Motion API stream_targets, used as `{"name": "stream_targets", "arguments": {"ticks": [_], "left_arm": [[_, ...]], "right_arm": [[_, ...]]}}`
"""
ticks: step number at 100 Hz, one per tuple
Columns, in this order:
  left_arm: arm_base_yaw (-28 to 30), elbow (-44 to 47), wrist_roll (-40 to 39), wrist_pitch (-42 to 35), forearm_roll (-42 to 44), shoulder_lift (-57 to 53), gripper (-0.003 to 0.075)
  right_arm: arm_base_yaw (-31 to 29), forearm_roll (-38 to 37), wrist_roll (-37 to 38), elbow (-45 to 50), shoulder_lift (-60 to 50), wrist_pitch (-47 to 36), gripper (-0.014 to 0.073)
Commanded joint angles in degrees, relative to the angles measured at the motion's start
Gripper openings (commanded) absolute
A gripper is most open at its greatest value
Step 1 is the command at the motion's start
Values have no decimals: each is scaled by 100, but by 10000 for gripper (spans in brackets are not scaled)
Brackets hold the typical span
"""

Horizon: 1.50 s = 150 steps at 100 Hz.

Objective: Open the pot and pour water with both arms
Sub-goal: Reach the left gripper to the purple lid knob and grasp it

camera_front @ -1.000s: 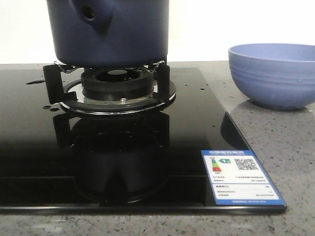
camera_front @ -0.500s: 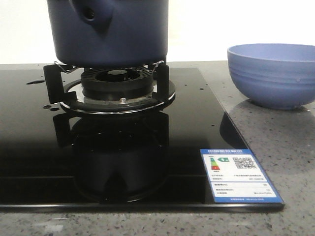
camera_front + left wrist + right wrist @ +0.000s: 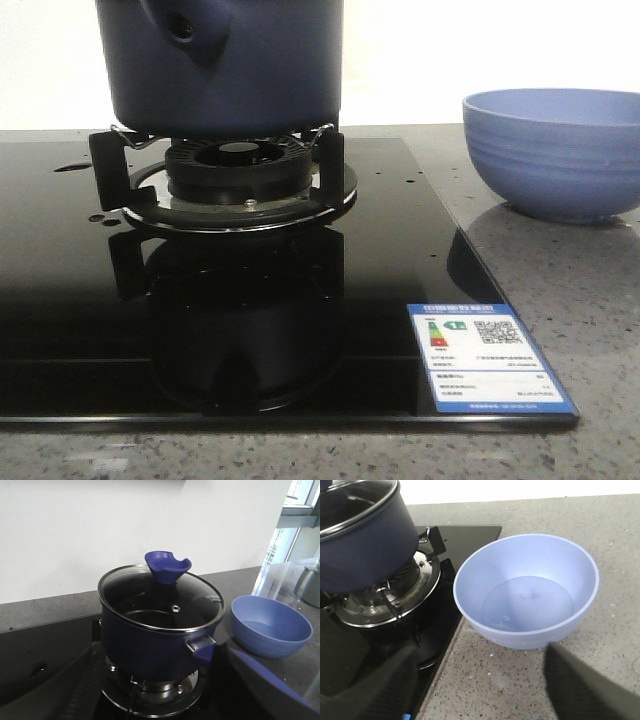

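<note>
Front view gives us the dark navy pot [image 3: 222, 62] sitting on the black prongs of the gas burner [image 3: 238, 175], its handle with the round hole turned toward the camera and its upper part cut off by the frame. We see the burner set in a glossy black glass cooktop [image 3: 60, 290], which mirrors pot and burner, and a blue and white energy label [image 3: 488, 358] stuck near the cooktop's front right corner. To the right, on the speckled grey countertop [image 3: 580, 300], we find a periwinkle-blue ribbed bowl [image 3: 552, 152], standing apart from the pot and just off the cooktop's edge. From the left wrist we look down on the pot, which wears a glass lid [image 3: 161, 597] with a metal rim and a blue cupped knob [image 3: 168, 566]; the lid sits closed on the pot, and the pot's long handle [image 3: 202, 650] points to the lower right, in front of the bowl. From the right wrist we see into the bowl, which looks empty to us apart from a few specks or drops on its floor, with the pot just beside it on the burner. Our left gripper [image 3: 160, 690] and right gripper [image 3: 475, 690] show only as dark blurred fingers at the frame edges, spread wide with nothing between them, each touching nothing.
</note>
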Motion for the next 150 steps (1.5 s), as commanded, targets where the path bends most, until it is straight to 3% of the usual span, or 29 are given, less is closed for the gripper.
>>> {"name": "stream_targets", "arguments": {"ticks": [1,14,35,53,106,150], "left_arm": [[-46,-200,-3,-437,-362,210,441],[-46,-200,543,-552,-1126,640,419],[-46,-200,2759,-557,-3484,1451,426],[-46,-308,4326,-351,-5073,2098,503],[-46,-1827,5523,405,-5209,3960,506],[-46,-2028,6142,960,-5407,4414,506]], "right_arm": [[-6,45,-102,-202,65,-489,547],[-6,108,-102,-202,65,-563,542],[-6,108,-102,-202,65,-585,542],[-6,108,-102,-202,65,-585,542],[-6,108,-102,-202,65,-534,542],[-6,108,-102,-202,65,-495,542]]}}
